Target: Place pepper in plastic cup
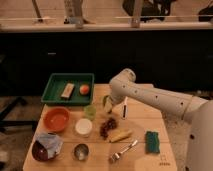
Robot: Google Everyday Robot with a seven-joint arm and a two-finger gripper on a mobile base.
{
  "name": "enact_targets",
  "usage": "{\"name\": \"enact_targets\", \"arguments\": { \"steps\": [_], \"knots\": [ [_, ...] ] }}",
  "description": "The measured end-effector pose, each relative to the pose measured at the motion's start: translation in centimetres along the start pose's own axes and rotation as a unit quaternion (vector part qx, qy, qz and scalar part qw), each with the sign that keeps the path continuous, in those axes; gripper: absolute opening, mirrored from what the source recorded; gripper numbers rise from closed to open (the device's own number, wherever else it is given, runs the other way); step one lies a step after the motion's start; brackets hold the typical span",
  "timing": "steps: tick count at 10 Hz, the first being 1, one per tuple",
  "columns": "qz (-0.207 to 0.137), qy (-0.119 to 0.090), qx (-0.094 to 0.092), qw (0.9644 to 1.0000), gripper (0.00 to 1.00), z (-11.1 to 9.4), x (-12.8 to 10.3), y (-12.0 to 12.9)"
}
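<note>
Just beside the plastic cup point(90, 111), wide-open jaws by pepper point(106, 103).

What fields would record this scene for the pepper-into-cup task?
gripper: open, just right of the cup
pepper: at the gripper, not in the cup; grip unclear
cup: upright, between bowl and gripper
bowl: orange, front left of cup
tray: green, back left
</note>
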State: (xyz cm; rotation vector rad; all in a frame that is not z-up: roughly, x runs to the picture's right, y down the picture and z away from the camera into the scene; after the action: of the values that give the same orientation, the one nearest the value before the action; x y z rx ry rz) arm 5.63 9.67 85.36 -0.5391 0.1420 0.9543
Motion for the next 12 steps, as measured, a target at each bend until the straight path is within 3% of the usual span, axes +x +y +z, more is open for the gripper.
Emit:
{"name": "enact_targets", "arguments": {
  "steps": [2, 3, 7, 10, 12],
  "knots": [
    [0.003, 0.0, 0.002, 1.0, 0.8, 0.0, 0.1, 0.0],
    [0.01, 0.002, 0.012, 0.9999, 0.8, 0.2, 0.1, 0.1],
    [0.047, 0.005, 0.045, 0.9979, 0.8, 2.2, -3.4, 3.8],
    [0.062, 0.001, 0.049, 0.9968, 0.8, 2.9, -4.2, 3.1],
    [0.072, -0.002, 0.042, 0.9965, 0.8, 4.3, -4.7, 1.6]
  ]
}}
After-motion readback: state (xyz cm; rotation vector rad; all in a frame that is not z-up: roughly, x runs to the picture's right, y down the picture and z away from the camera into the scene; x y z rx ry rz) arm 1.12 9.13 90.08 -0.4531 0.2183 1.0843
